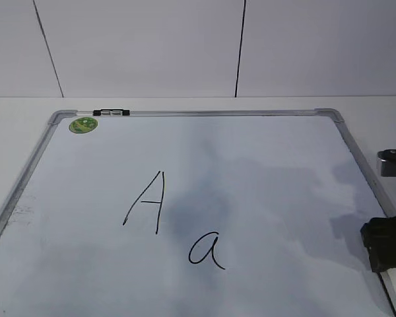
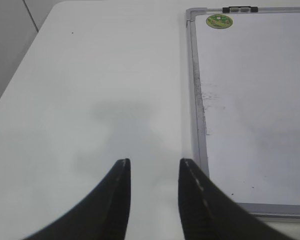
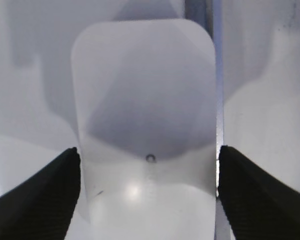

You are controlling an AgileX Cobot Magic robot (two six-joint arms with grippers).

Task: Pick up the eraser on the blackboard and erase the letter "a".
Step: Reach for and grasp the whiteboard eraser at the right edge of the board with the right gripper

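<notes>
The eraser (image 3: 145, 100) is a white rounded block lying flat on the blackboard (image 1: 264, 152) beside its right frame. My right gripper (image 3: 147, 156) has a jaw beside each long side of it. In the exterior view that gripper (image 1: 383, 246) is at the board's right edge. The letter "a" (image 1: 208, 251) is in black marker at the lower middle of the board, well left of the gripper. My left gripper (image 2: 153, 165) is open and empty over bare table, left of the board's frame (image 2: 197, 100).
A capital "A" (image 1: 148, 201) stands up and left of the "a". A green round magnet (image 1: 83, 124) and a black-and-white clip (image 1: 111, 112) are at the board's far left corner. A grey-and-dark part (image 1: 393, 162) shows at the right edge.
</notes>
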